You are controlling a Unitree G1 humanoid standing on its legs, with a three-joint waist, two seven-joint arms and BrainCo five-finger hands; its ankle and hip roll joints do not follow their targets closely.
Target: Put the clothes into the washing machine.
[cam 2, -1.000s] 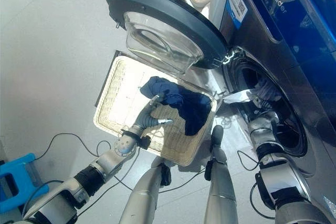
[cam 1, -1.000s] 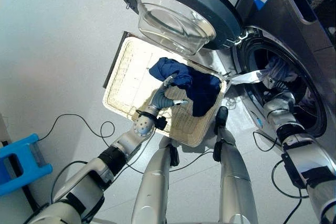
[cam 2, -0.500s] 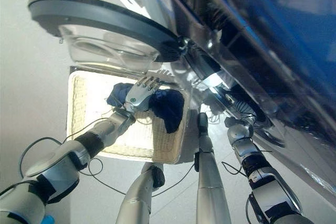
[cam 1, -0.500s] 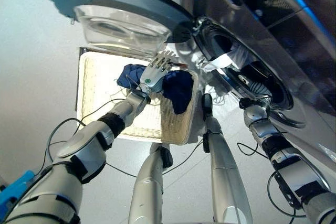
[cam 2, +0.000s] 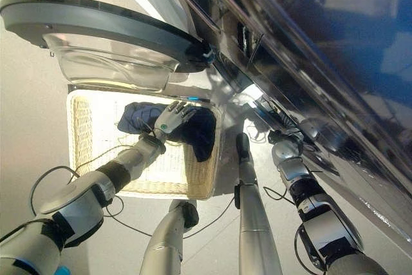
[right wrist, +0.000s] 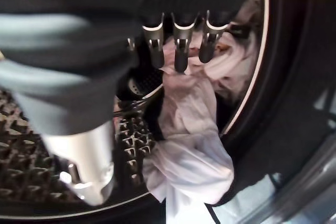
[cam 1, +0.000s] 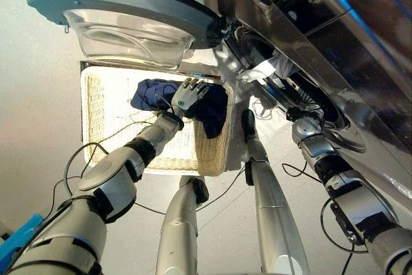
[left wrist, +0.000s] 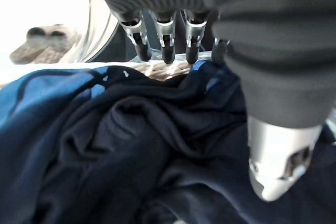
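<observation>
Left hand (cam 1: 187, 94): fingers (left wrist: 165, 38) extended and spread, holding nothing, their dark tips poised just above the dark blue garment (left wrist: 126, 145). No contact can be confirmed in the wrist view. The garment lies bunched beneath and beyond the fingertips, in the wicker basket (cam 1: 103, 127) on the floor, one end lying inside the basket rim nearest the machine.

Right hand (right wrist: 79, 145): fingers (right wrist: 178, 40) straight, uncurled, gripping nothing, reaching into the drum opening of the washing machine (cam 1: 309, 49). A pale cloth (right wrist: 194, 150) hangs directly ahead of the fingertips, trailing over the drum lip; touching or not cannot be told.

The open door (cam 1: 122, 11) stands above the basket, close over the left hand.

Assessment: the blue garment appears soft, light and limp, with deep folds; it will sag and trail when lifted. Recommended hold: the raised ridge of folds directly under the fingertips, gathering several layers so that no loose end catches on the basket rim.
</observation>
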